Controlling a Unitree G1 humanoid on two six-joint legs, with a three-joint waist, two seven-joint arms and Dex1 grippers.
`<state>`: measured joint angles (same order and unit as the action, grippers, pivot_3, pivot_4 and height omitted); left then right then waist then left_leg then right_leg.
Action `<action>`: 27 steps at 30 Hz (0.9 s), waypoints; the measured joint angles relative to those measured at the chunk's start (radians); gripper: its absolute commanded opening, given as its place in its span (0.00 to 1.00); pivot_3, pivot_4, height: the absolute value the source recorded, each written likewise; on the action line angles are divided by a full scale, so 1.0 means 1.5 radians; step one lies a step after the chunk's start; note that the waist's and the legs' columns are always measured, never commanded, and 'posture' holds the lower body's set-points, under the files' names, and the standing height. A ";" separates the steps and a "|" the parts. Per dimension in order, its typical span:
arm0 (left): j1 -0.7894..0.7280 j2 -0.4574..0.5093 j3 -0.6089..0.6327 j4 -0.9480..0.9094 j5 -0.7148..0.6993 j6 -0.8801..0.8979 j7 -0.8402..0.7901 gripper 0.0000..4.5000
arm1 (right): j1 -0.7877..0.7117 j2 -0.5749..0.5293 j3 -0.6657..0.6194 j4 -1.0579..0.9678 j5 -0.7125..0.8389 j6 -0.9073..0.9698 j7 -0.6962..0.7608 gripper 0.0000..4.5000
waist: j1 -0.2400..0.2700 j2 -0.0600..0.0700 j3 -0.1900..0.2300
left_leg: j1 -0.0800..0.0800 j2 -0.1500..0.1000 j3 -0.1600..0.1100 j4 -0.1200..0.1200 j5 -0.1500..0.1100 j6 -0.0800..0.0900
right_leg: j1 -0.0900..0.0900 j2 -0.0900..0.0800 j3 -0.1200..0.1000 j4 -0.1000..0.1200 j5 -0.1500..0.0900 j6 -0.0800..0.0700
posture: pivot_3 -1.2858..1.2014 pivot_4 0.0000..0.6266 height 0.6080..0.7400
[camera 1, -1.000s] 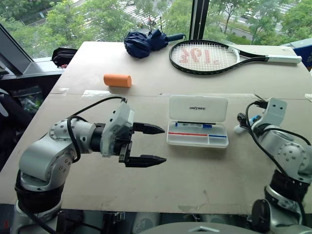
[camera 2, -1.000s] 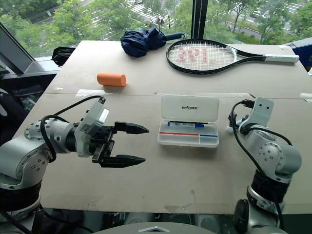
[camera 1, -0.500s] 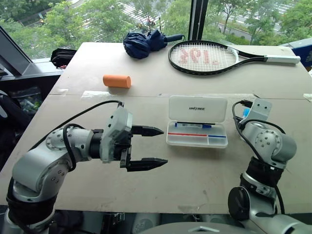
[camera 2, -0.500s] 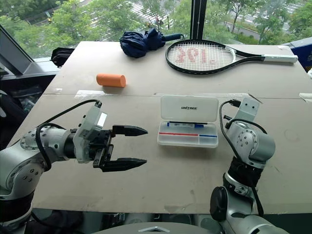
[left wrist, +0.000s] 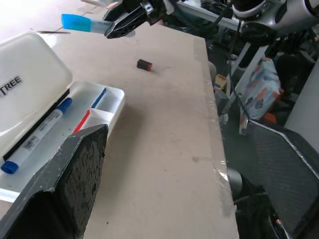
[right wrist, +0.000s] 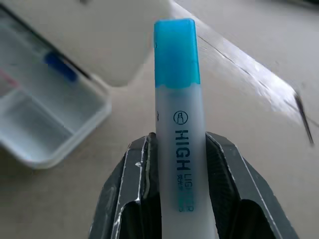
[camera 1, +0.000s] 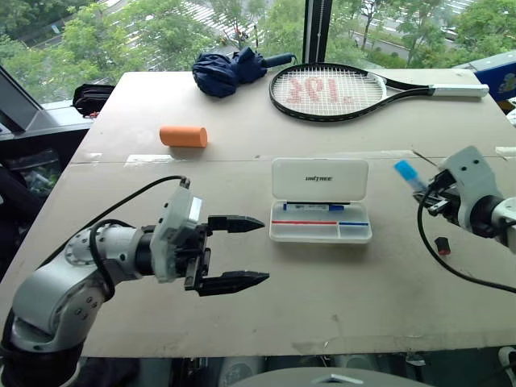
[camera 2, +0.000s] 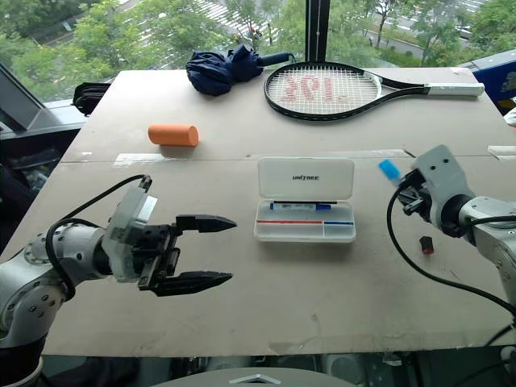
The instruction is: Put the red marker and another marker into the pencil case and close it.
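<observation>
The pencil case (camera 1: 320, 179) lies open mid-table, white lid flat behind its clear tray, with a blue-capped marker (camera 1: 314, 207) lying in the tray. The red marker is out of view. Right of the case, above the table, my right gripper (camera 1: 427, 193) is shut on a white highlighter (right wrist: 177, 124) with a light-blue cap (camera 1: 405, 171) that points toward the case. Left of the case, my left gripper (camera 1: 264, 251) hovers open and holds nothing, its fingers pointing at the case. In the left wrist view, one black finger (left wrist: 65, 184) rises before the tray.
A small black-and-red piece (camera 1: 442, 245) lies on the table under my right arm. An orange cylinder (camera 1: 184, 136) sits at the back left, a folded dark-blue umbrella (camera 1: 230, 68) and a tennis racket (camera 1: 347, 85) along the far edge.
My right arm has swung up and out from beside the case, its gripper now shut on the highlighter and lifted off the table. My left gripper stays open and has drawn back slightly.
</observation>
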<state>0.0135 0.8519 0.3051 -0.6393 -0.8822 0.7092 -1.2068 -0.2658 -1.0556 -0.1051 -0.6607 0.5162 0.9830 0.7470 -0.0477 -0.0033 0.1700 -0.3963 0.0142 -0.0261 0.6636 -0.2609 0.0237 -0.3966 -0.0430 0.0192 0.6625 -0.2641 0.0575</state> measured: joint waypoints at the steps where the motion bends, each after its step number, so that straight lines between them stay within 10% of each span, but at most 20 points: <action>1: 0.029 0.015 0.008 0.005 -0.001 -0.007 -0.019 1.00 | -0.025 -0.005 0.059 0.022 -0.016 -0.069 0.058 0.15 | -0.001 0.000 0.000 | 0.000 0.002 0.000 0.000 0.000 0.000 | 0.000 0.001 0.000 0.000 0.000 -0.001 | 0.52 0.24 0.94; 11: 0.145 0.049 0.088 0.010 0.006 -0.042 -0.054 1.00 | -0.288 0.173 0.392 0.210 -0.192 -0.231 0.218 0.15 | 0.012 -0.002 0.002 | -0.003 0.003 0.000 0.002 0.000 -0.001 | -0.002 -0.002 -0.001 0.000 0.001 -0.001 | 0.52 0.24 0.94; 23: 0.170 0.058 0.113 -0.006 0.009 -0.045 -0.034 1.00 | -0.326 0.234 0.444 0.245 -0.237 -0.133 0.236 0.15 | 0.023 -0.002 0.003 | -0.003 -0.001 0.000 0.002 0.000 -0.001 | -0.002 -0.008 -0.002 0.000 0.001 -0.001 | 0.52 0.24 0.94; 24: 0.168 0.059 0.113 -0.006 0.009 -0.045 -0.033 1.00 | -0.326 0.236 0.448 0.247 -0.240 -0.131 0.236 0.38 | 0.023 -0.002 0.003 | -0.003 -0.001 0.000 0.002 0.000 -0.001 | -0.002 -0.008 -0.003 0.000 0.001 -0.001 | 0.52 0.24 0.94; 27: 0.159 0.065 0.113 -0.006 0.007 -0.045 -0.027 1.00 | -0.326 0.237 0.452 0.249 -0.247 -0.121 0.236 0.66 | 0.023 -0.002 0.003 | -0.003 -0.002 0.000 0.001 0.000 -0.001 | -0.002 -0.008 -0.003 0.000 0.001 -0.001 | 0.52 0.24 0.94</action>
<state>0.2524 0.9493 0.4744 -0.6489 -0.8714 0.6420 -1.2472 -0.7541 -0.7004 0.5734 -0.2879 0.1455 0.8016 1.1016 -0.0127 -0.0062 0.1740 -0.4014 0.0117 -0.0263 0.6659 -0.2609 0.0227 -0.3991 -0.0543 0.0152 0.6620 -0.2632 0.0559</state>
